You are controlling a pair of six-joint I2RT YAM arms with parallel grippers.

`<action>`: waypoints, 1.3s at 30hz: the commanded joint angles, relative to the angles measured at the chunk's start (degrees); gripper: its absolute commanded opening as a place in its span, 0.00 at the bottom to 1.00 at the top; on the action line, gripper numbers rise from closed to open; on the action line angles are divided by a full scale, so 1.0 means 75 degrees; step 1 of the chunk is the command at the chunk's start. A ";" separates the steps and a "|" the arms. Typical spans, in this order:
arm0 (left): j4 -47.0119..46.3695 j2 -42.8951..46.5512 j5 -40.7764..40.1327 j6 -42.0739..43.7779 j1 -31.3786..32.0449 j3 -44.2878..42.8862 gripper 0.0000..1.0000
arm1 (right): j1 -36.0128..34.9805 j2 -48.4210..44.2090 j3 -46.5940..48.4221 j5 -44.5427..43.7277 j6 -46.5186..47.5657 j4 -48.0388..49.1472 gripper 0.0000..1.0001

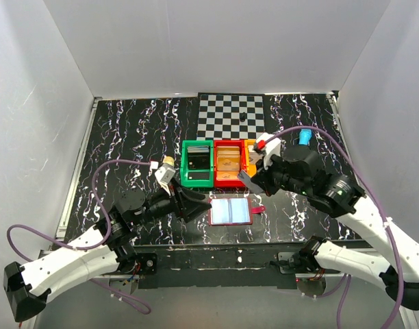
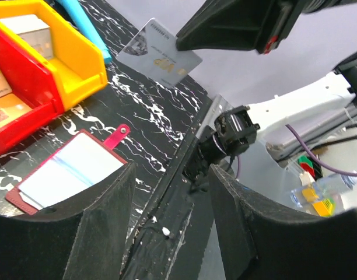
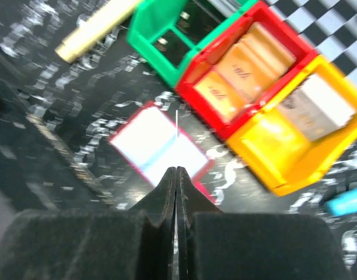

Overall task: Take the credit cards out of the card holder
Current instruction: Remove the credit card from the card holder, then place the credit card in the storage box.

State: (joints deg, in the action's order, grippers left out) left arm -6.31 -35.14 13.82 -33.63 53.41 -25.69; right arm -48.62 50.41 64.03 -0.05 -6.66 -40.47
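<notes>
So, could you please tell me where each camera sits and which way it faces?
Top: above and behind the bases, looking down on the table; left arm and right arm show.
Left wrist: low, looking across the card holder at the right gripper pinching a card; left gripper open in front.
Right wrist: looking down at the orange bin; its own shut fingers at bottom.
Shared: all three show the card holder.

Card holder: open flat, pale blue inside, red border.
Credit card: grey, raised, at 1 o'clock from holder.
</notes>
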 commanded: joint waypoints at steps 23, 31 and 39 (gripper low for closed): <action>-0.1034 -0.0823 0.0348 -0.0403 -0.0031 0.1011 0.48 | 0.4325 0.3075 -0.0872 0.3231 0.7639 0.2721 0.01; -0.1269 -0.0729 0.0208 -0.0520 -0.0031 0.1410 0.48 | 0.4655 0.3461 -0.0932 0.3511 0.8012 0.2759 0.01; -0.1398 -0.0940 0.0325 -0.0544 -0.0031 0.1480 0.47 | 0.4655 0.3918 -0.1061 0.3605 0.8001 0.3052 0.01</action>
State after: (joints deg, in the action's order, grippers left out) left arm -15.46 -41.98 15.70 -37.82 53.36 -15.35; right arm -13.63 78.15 56.31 25.69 52.25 -20.14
